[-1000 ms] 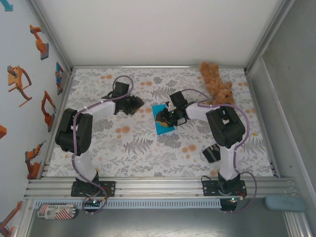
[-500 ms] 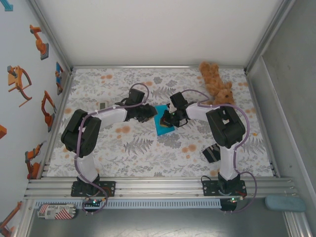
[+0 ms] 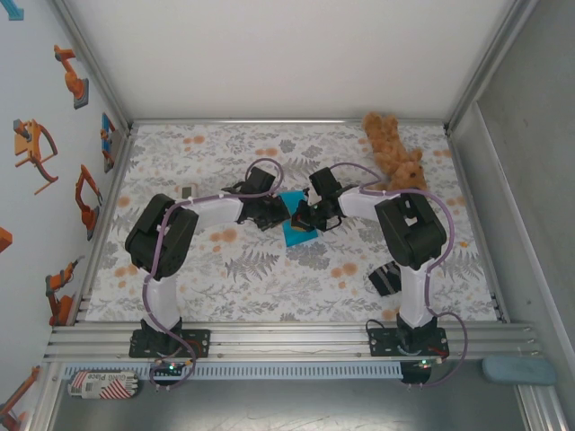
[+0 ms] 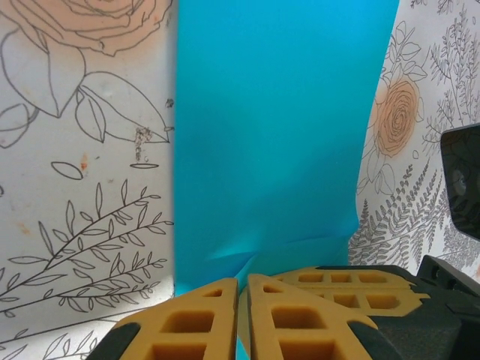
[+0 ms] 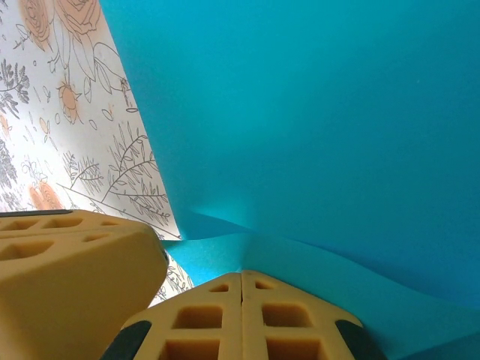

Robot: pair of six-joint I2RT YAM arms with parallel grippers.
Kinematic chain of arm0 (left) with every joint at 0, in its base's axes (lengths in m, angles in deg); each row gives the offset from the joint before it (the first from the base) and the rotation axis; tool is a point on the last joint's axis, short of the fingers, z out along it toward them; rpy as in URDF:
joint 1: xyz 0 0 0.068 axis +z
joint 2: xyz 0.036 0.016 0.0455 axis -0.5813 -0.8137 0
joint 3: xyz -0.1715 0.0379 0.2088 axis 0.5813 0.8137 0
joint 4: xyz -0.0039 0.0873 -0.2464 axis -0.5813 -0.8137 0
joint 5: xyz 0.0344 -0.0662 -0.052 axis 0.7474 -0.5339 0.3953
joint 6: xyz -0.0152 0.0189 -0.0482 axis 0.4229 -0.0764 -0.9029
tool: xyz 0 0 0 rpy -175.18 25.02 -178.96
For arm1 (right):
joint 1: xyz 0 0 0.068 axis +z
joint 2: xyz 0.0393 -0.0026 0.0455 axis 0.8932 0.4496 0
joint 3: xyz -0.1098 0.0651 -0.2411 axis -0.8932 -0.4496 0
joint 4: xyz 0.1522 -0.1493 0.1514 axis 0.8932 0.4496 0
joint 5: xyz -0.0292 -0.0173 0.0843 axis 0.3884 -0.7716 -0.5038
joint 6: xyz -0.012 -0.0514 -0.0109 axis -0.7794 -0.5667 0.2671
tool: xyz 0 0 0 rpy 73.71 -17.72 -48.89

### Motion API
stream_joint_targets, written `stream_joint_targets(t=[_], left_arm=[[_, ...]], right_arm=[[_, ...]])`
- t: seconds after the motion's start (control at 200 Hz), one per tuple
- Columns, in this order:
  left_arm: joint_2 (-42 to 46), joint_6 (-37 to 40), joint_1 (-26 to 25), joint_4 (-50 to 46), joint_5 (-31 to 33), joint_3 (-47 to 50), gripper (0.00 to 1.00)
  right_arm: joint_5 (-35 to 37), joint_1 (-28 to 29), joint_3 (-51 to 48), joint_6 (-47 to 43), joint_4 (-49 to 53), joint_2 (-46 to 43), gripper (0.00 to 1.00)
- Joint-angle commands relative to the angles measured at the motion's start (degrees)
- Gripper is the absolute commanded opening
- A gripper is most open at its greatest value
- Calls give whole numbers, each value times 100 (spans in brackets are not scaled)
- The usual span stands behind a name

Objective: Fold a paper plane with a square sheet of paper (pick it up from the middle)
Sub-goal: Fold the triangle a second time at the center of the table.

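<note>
- Looking from top ext: your L gripper point(image 3: 278, 214) and R gripper point(image 3: 304, 218) meet at the cyan paper sheet point(image 3: 298, 235), mid-table on the floral cloth point(image 3: 225, 269); teddy bear point(image 3: 395, 153) sits in the far-right corner.
- L wrist: pads nearly together, pinching the sheet's near edge; paper buckled there.
- R wrist: jaws pressed tight on the sheet, w/ a ripple at the tips.

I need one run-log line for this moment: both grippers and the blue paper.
left gripper: closing on square sheet of paper | right gripper: shut on same sheet | sheet: puckered at pinches
</note>
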Motion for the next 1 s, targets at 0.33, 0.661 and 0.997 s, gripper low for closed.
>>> stream_joint_targets(t=[0.33, 0.661, 0.997], left_arm=[[-266, 149, -71, -314, 74, -141, 7], [-427, 214, -71, -891, 499, -196, 6], [-583, 496, -71, -1053, 591, -263, 4]], right_arm=[[230, 15, -46, -26, 405, 119, 0], [17, 5, -132, 140, 31, -299, 0], [118, -142, -269, -252, -333, -669, 0]])
